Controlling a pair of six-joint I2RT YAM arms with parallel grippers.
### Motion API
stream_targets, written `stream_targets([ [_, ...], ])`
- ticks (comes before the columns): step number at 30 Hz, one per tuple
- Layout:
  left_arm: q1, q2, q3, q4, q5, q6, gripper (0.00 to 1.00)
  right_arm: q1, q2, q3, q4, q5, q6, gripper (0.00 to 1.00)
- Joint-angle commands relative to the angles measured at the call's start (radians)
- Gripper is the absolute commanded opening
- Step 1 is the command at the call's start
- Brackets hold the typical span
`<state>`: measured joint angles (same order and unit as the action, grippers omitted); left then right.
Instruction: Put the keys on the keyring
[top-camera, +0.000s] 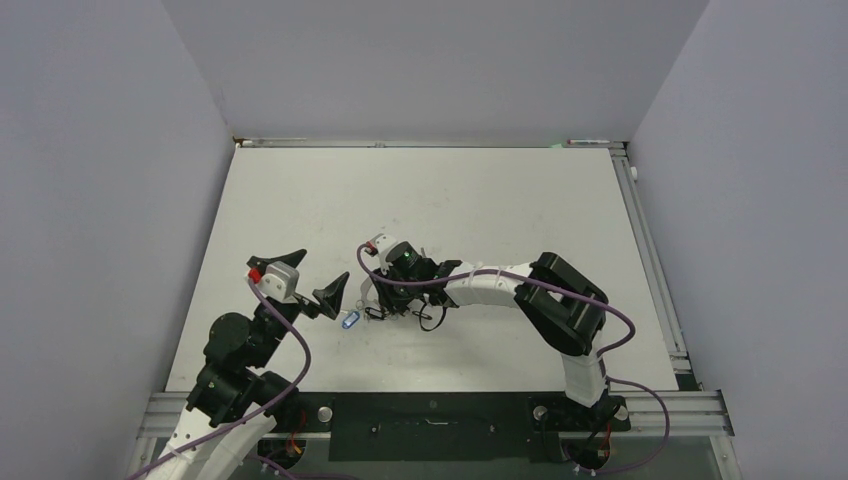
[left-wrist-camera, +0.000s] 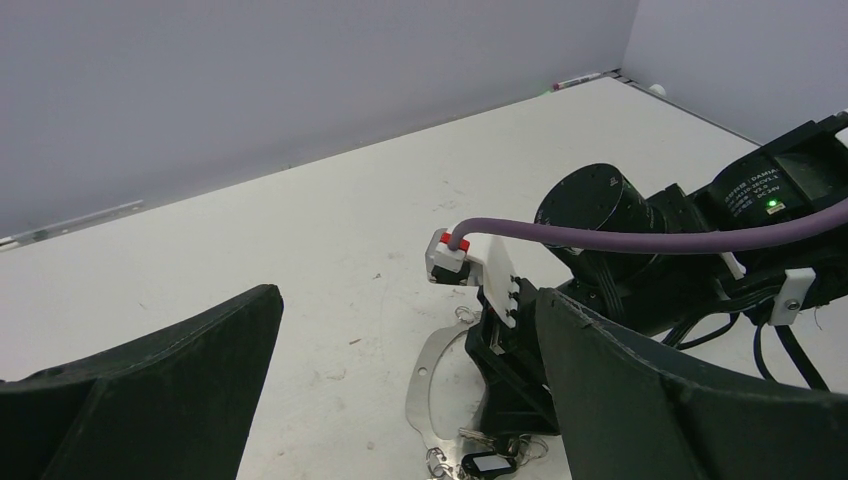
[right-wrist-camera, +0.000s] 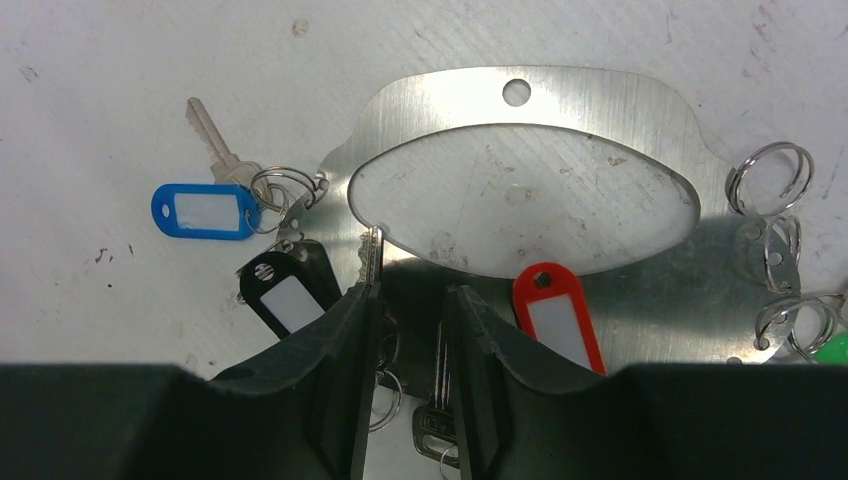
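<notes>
The keyring (right-wrist-camera: 600, 95) is a flat grey metal loop lying on the white table; it also shows in the left wrist view (left-wrist-camera: 425, 375) and faintly in the top view (top-camera: 367, 297). Keys lie along its near rim: a blue-tagged one (right-wrist-camera: 205, 211), a black-tagged one (right-wrist-camera: 285, 295), a red-tagged one (right-wrist-camera: 555, 315) and a green tag (right-wrist-camera: 835, 348) at the frame edge. My right gripper (right-wrist-camera: 412, 295) stands over the loop's near rim, jaws a narrow gap apart, with a silver key (right-wrist-camera: 437, 415) lying between the fingers. My left gripper (left-wrist-camera: 408, 293) is wide open and empty, just left of the keyring.
Loose split rings (right-wrist-camera: 768, 175) sit at the loop's right end. The blue tag (top-camera: 349, 320) lies between the two grippers. The right arm (top-camera: 560, 300) and its purple cable (left-wrist-camera: 640, 238) reach across the table's middle. Grey walls enclose the table (top-camera: 450, 190).
</notes>
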<state>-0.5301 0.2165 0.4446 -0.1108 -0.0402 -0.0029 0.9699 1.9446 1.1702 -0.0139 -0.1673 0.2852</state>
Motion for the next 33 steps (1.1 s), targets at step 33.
stream_targets([
  [33, 0.005, -0.013, 0.045, 0.011, 0.006, 0.021, 0.96, 0.177, -0.8, -0.271, 0.054, 0.475, -0.16, 0.53],
])
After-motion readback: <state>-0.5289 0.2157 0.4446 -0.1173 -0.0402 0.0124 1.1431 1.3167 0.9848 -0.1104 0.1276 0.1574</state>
